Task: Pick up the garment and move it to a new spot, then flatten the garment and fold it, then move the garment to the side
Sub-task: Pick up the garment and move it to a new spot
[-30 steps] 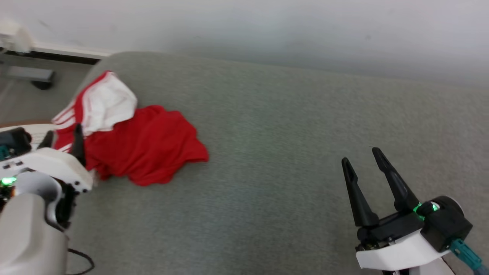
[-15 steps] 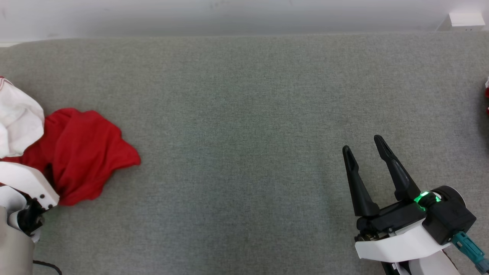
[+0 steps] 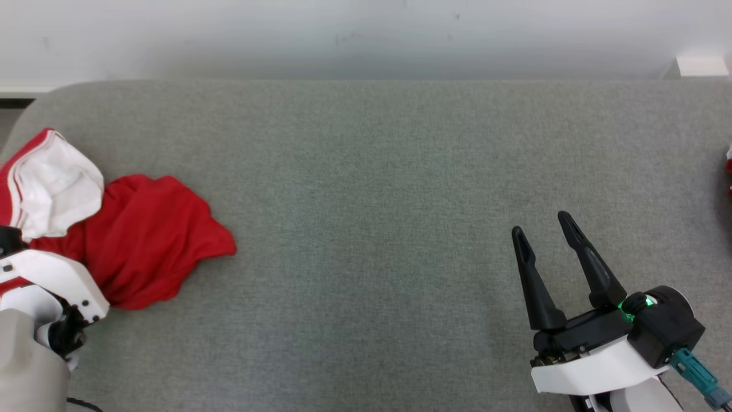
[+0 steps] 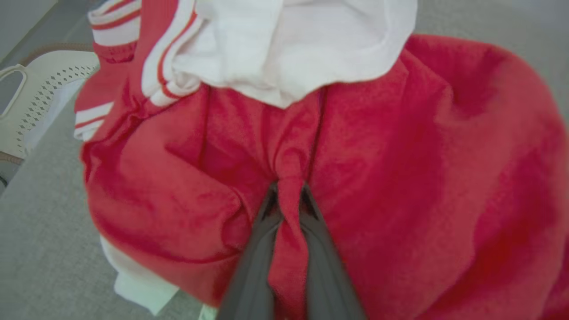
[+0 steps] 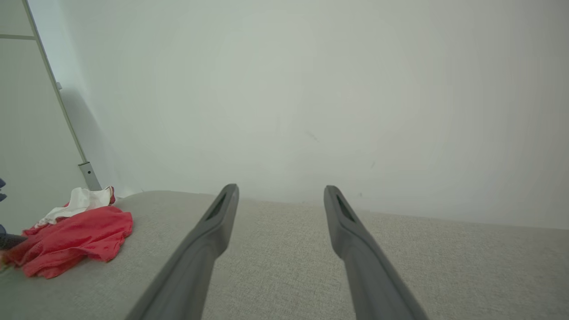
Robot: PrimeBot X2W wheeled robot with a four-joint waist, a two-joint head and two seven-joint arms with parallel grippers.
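The garment point(image 3: 148, 240), red cloth with a white part trimmed in red stripes, lies bunched at the left end of the grey padded surface point(image 3: 377, 189). In the left wrist view my left gripper point(image 4: 289, 192) is shut on a pinched fold of the garment's point(image 4: 400, 169) red cloth, low on the pile. From the head view its white wrist housing point(image 3: 57, 277) shows at the garment's near edge, with the fingers hidden by cloth. My right gripper point(image 3: 540, 223) stands open far to the right, above bare surface. Its fingers point(image 5: 213, 231) hold nothing, and the garment point(image 5: 75, 240) lies far left.
A white perforated basket point(image 4: 35, 98) sits beyond the surface's left end. A pale wall point(image 3: 366, 34) runs along the back edge. Something red and white point(image 3: 729, 166) peeks in at the right edge. A small white box point(image 3: 695, 66) is at the back right.
My left gripper has shut on a fold of the red cloth. The head camera has turned, so the whole picture shifted. My right gripper stays open but has shifted and turned a little.
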